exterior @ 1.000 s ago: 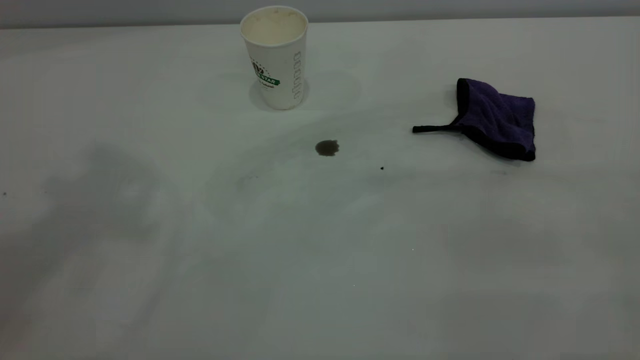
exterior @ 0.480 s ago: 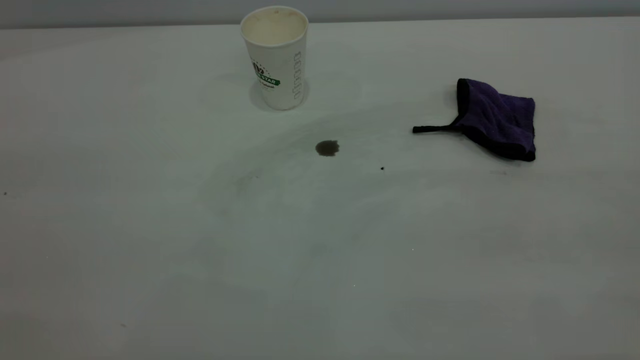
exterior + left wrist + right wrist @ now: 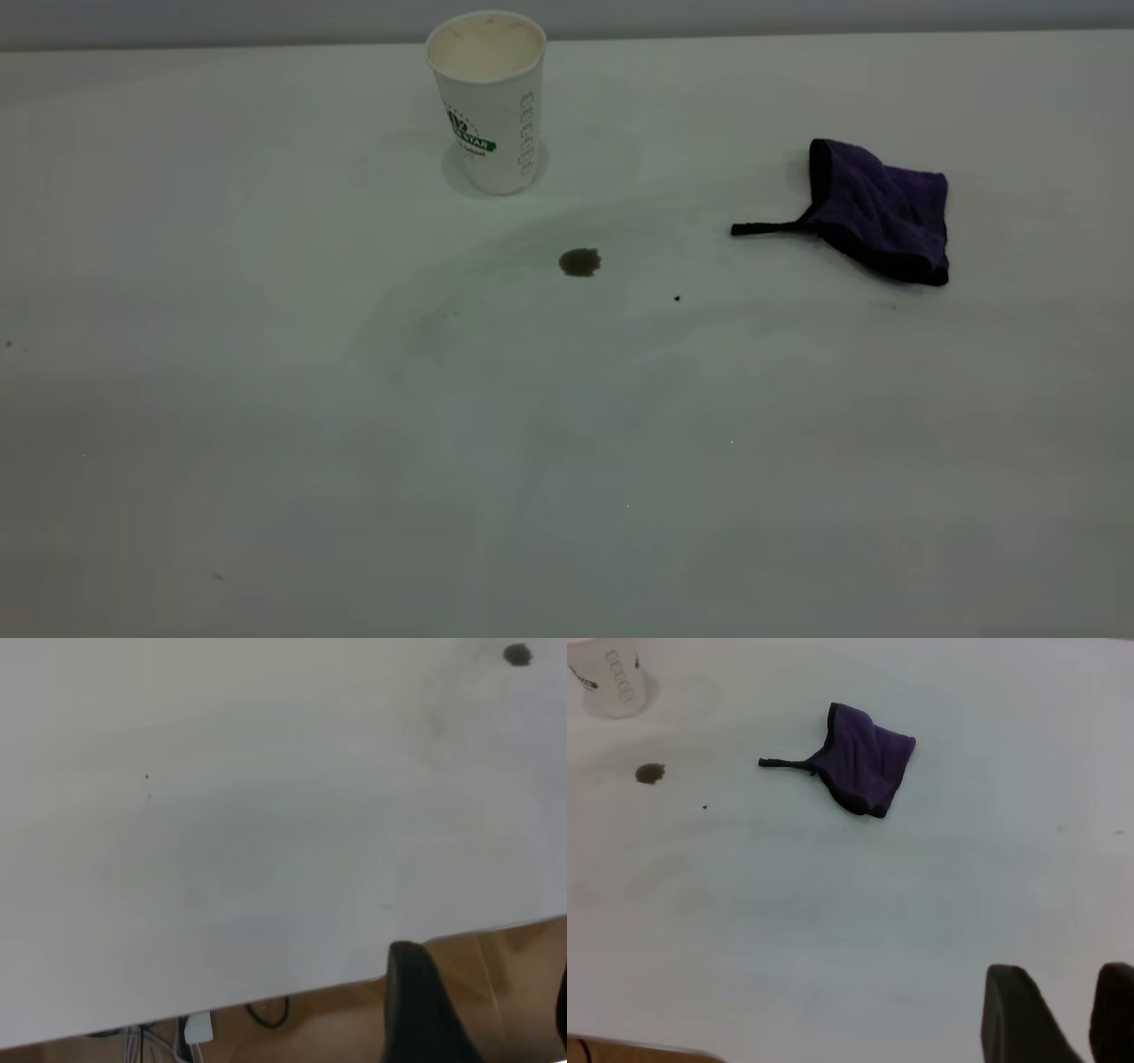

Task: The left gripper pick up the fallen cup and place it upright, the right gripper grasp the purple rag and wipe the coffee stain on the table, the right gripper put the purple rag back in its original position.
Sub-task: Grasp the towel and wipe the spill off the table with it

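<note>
The white paper cup [image 3: 492,115] stands upright at the far middle of the table [image 3: 567,461], mouth up, and its base shows in the right wrist view [image 3: 611,687]. The coffee stain [image 3: 579,262] lies in front of it, a little to the right. The purple rag [image 3: 886,213] lies crumpled at the far right, its black strap pointing left toward the stain. Neither gripper shows in the exterior view. In the left wrist view my left gripper [image 3: 485,979] is open and empty, over the table's near edge. In the right wrist view my right gripper [image 3: 1061,979] is slightly open and empty, well short of the rag [image 3: 864,762].
A tiny black speck [image 3: 677,299] lies between stain and rag. Faint smears mark the table's middle. The left wrist view shows the table's front edge with wooden floor [image 3: 496,957] and cables [image 3: 266,1014] below it.
A broad shadow on the table's left side has faded away over the last second. Cup, stain and rag have not moved.
</note>
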Controlling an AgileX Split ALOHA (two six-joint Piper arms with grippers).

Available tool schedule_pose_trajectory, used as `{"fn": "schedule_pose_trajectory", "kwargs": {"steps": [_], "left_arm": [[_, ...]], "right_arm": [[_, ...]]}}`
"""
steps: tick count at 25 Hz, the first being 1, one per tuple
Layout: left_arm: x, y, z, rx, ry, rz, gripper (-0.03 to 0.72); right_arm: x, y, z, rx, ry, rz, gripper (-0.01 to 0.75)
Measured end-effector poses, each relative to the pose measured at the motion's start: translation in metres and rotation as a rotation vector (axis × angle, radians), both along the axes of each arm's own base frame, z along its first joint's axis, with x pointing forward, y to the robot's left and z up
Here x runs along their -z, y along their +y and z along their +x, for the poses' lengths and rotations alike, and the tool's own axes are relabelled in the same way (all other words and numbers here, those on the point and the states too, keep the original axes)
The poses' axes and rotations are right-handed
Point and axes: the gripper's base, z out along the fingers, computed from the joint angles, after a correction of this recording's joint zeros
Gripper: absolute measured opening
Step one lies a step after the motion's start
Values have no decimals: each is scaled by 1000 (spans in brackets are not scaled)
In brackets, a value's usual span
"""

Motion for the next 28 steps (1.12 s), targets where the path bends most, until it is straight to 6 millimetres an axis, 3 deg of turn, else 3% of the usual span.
{"fn": "schedule_pose_trajectory", "kwargs": {"steps": [5,11,28], "left_arm": [[20,0,-8,-3,-49,-3,436],[21,1,-18,-12,-120,-3,436],[21,2,-18,-20,-121,3,435]], "right_arm": [[0,0,0,0,0,0,238],[0,0,0,0,0,0,238],[0,0,0,0,0,0,238]]}}
